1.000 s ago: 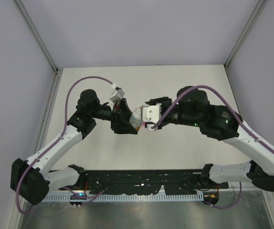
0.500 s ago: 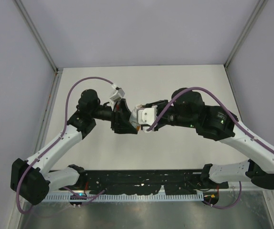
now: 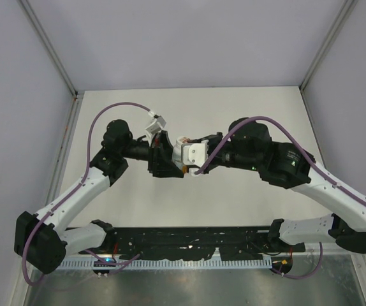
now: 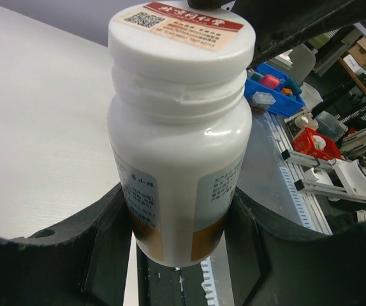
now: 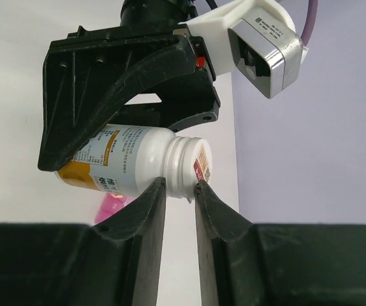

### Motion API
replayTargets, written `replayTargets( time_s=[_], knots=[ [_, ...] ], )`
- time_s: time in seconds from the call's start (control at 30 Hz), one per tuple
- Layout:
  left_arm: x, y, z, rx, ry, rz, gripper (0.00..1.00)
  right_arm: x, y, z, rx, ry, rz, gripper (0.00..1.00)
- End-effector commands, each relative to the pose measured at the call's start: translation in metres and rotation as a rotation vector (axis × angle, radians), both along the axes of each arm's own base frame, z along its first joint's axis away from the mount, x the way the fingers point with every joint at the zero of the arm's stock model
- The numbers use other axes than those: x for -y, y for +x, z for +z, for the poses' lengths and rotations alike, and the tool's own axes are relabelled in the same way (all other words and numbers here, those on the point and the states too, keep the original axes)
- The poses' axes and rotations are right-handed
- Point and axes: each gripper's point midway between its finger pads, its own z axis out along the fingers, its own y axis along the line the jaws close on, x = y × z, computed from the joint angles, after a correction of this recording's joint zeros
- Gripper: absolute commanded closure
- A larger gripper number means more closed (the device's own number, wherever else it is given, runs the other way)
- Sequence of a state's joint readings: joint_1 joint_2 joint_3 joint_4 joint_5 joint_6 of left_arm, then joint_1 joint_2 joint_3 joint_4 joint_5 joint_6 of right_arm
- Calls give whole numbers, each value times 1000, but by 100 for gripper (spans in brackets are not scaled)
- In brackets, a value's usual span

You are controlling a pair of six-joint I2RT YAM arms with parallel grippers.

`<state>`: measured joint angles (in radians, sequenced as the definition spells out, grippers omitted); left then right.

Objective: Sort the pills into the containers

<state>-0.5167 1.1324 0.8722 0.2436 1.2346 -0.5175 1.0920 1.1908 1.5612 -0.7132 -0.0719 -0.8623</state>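
LEFT: left hand (image 4: 178, 220) pinching body of white plastic bottle with orange-red label (image 4: 178, 140) | RIGHT: right hand (image 5: 180, 186) flanks the bottle's cap, grip cannot be determined | BELOW BOTTLE: bright-pink plastic pill box (image 5: 113, 208)

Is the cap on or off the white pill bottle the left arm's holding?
On. The white label-topped cap sits seated on the neck of the white plastic bottle, which is clamped in the left gripper.

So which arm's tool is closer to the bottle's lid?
Right. The right tool flanks the lid, a finger either side; the left tool grips the bottle lower, around its body.
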Motion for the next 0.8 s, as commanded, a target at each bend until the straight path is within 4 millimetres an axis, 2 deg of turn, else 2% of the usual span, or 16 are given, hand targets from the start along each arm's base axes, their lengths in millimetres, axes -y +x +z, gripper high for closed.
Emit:
replayTargets(
  time_s=[0.0, 0.3, 0.53, 0.7, 0.77],
  knots=[
    [0, -9, 41, 183, -113, -33, 100, -14, -7, -33, -78, -54, 36, 76],
    [-1, -9, 49, 201, -128, -23, 100, -22, -6, -52, -127, -56, 26, 94],
    [-1, -8, 53, 211, -129, -23, 100, -23, -5, -66, -126, -87, 10, 95],
    [-1, -4, 44, 229, -107, -8, 100, -17, -3, -55, -106, -65, -14, 85],
    [-1, -3, 40, 232, -97, -6, 100, -13, -2, -51, -96, -57, -26, 76]
  ],
)
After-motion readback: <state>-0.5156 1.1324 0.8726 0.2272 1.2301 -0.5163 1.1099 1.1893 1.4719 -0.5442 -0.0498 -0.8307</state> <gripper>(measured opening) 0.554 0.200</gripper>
